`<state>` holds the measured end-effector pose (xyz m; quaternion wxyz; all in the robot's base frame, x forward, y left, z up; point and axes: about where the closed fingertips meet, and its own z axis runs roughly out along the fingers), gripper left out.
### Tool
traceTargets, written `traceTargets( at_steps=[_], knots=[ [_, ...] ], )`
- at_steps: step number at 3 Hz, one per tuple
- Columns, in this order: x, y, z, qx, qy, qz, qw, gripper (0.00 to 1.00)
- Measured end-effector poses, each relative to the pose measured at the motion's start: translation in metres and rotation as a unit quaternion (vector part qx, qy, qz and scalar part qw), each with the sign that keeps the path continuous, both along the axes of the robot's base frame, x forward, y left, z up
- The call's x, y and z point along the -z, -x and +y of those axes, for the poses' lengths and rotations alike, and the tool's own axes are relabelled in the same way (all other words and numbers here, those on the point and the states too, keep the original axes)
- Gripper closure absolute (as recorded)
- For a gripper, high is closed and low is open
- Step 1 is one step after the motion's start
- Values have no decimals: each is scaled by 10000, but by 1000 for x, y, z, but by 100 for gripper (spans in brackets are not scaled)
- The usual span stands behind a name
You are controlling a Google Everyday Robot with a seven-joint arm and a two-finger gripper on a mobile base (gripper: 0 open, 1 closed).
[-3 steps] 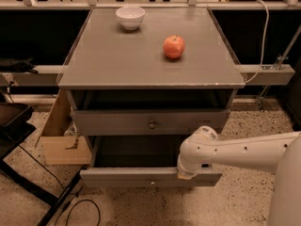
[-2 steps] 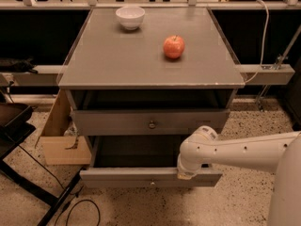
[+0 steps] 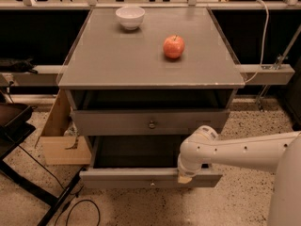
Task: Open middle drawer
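The grey cabinet [image 3: 150,74] stands in the middle of the camera view. Its upper drawer front [image 3: 117,122] carries a small round knob [image 3: 151,124]. Below it the middle drawer [image 3: 117,177] is pulled well out toward me, its dark inside showing, with a small knob [image 3: 151,184] at the centre of its front. My white arm [image 3: 244,149] reaches in from the right. The gripper [image 3: 185,177] points down at the top edge of the middle drawer's front, right of the knob, and its visible fingertip is in front of the drawer's front, just below that edge. The lowest drawer is hidden under the open one.
A red apple [image 3: 173,46] and a white bowl [image 3: 130,17] sit on the cabinet top. A cardboard box [image 3: 59,140] stands on the floor at the cabinet's left. A dark stand and cables [image 3: 56,199] lie at the lower left. A metal rail [image 3: 265,74] runs behind.
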<state>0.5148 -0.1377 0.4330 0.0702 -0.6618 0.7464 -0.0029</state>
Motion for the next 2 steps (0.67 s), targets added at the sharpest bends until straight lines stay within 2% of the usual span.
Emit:
traceTargets(
  at_steps=[1,2],
  knots=[
    [0,0,0,0,0,0,10000,0],
    [4,0,0,10,-13,42,10000,3]
  ],
)
